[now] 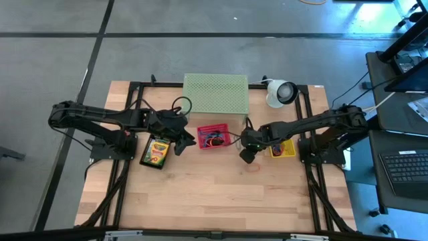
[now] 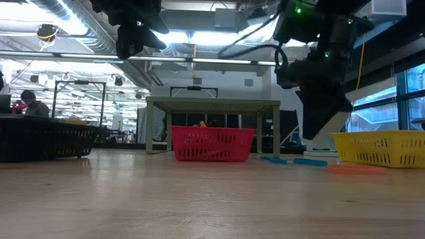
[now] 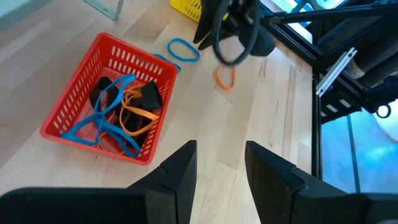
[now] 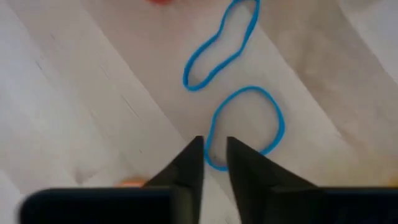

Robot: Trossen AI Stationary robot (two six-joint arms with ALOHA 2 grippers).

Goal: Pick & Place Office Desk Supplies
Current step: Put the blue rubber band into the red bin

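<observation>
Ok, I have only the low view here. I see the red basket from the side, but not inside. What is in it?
Observer: The red basket holds blue and orange rubber bands and dark clips.
Operator: Is the right gripper holding something?
Observer: No. The right gripper has its tips at the edge of the nearer blue loop, which lies flat on the wooden table.
Operator: And the left one?
Observer: The left gripper is open and empty, above bare wood beside the basket.
</observation>
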